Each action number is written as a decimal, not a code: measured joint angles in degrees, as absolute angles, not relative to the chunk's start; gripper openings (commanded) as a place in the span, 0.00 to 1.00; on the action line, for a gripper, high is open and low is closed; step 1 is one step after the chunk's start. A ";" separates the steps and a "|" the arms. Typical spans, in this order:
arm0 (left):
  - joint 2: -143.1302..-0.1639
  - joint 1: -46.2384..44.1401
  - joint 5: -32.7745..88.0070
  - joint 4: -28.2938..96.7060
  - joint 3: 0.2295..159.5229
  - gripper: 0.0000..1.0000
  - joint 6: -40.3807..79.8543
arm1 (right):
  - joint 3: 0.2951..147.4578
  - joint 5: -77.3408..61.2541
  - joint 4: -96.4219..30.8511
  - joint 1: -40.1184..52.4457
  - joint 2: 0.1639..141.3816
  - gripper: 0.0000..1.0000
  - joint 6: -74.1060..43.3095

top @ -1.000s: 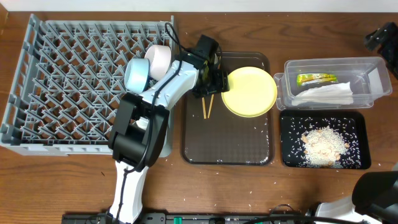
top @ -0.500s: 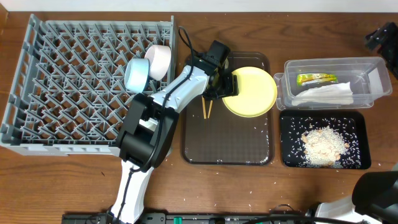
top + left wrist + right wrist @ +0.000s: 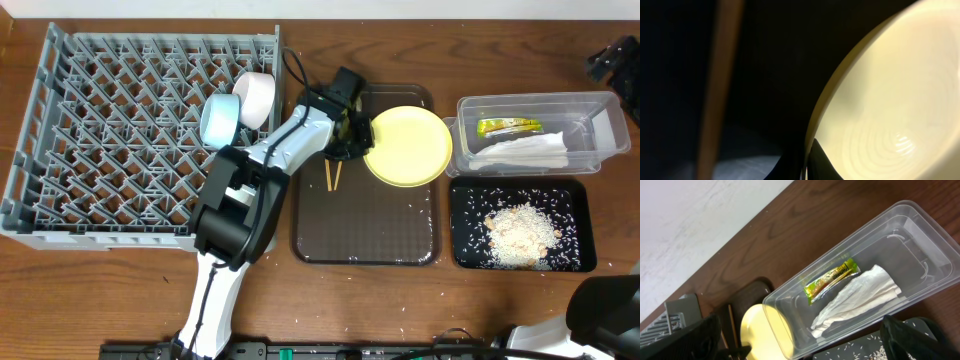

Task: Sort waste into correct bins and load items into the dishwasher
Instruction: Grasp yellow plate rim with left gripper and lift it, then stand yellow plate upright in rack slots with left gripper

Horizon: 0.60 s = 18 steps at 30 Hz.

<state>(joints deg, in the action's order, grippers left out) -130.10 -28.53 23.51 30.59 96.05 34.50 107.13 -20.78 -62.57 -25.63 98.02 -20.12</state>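
Wooden bench [image 3: 100, 290] carries the grey dish rack [image 3: 100, 130] at its left end, with a light blue bowl [image 3: 218, 120] at the rack's right edge. The left claw [image 3: 352, 135] is clenched on the yellow plate [image 3: 408, 147]'s left rim, over the brown tray [image 3: 365, 230], with the chopsticks [image 3: 333, 173] just beside it. The right claw [image 3: 800, 345] gapes wide above the clear tub [image 3: 530, 105].

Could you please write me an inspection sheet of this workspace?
Surface: wooden table.
Job's things: yellow plate at brown tray's right edge, chopsticks on it; light blue bowl and white bowl in dish rack; wrapper and napkin in clear tub; crumbs on black tray.
Clutter: stray rice grains on table.
End effectors: left end effector shut on plate's rim; right end effector open, above tub.
Cables: black cable beside left arm.
Surroundings: white wall.
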 measured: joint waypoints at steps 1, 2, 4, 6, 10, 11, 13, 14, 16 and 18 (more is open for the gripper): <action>-130.08 -28.03 23.68 30.59 96.05 0.08 34.50 | 107.13 -20.78 -62.57 -25.63 98.02 0.99 -20.12; -130.06 -27.46 23.86 30.50 96.05 0.07 34.30 | 107.13 -20.78 -62.57 -25.63 98.02 0.99 -20.12; -129.80 -26.09 25.06 29.80 95.98 0.07 33.50 | 107.13 -20.78 -62.57 -25.63 98.02 0.99 -20.12; -128.88 -24.38 27.62 28.67 95.85 0.07 32.36 | 107.13 -20.78 -62.57 -25.63 98.02 0.99 -20.12; -123.59 -21.12 32.51 27.68 95.70 0.07 30.02 | 107.13 -20.78 -62.57 -25.63 98.02 0.99 -20.12; -121.56 -20.36 33.36 27.64 95.70 0.07 29.56 | 107.13 -20.78 -62.57 -25.63 98.02 0.99 -20.12; -116.66 -18.70 34.79 28.05 95.70 0.07 28.36 | 107.13 -20.78 -62.57 -25.63 98.02 0.99 -20.12; -114.48 -17.78 35.18 28.45 95.70 0.07 27.66 | 107.13 -20.78 -62.57 -25.63 98.02 0.99 -20.12; -109.78 -14.96 35.81 30.00 95.70 0.07 25.52 | 107.13 -20.75 -62.57 -25.63 98.02 0.99 -20.12; -106.08 -11.62 35.86 31.51 95.70 0.08 23.07 | 107.13 -20.75 -62.57 -25.63 98.02 0.99 -20.12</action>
<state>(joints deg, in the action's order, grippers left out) -106.08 -11.62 35.86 31.51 95.70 23.07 107.13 -20.75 -62.57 -25.63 98.02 -20.12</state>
